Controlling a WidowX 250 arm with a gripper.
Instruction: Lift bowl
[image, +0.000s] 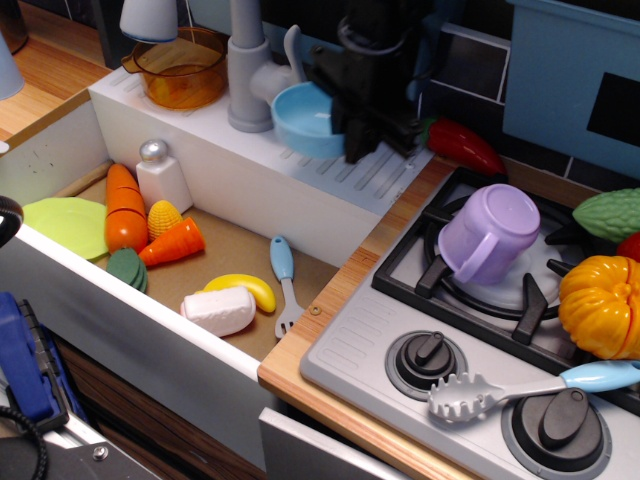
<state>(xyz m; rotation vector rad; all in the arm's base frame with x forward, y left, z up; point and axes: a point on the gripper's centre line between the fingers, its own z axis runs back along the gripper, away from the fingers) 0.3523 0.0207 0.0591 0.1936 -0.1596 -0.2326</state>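
Observation:
The light blue bowl (305, 120) hangs in the air above the white sink ledge (250, 150), level with the grey faucet (245, 70). My black gripper (352, 135) is shut on the bowl's right rim and holds it up. The bowl sits roughly upright with its opening facing up. The gripper's fingers are partly blurred and cover the bowl's right edge.
An orange see-through pot (183, 68) stands on the ledge at back left. A lilac cup (490, 232) lies on the stove (400, 330). A red pepper (462, 145) lies behind. Toy food, a salt shaker (162, 175) and a blue spatula (284, 280) lie in the open drawer.

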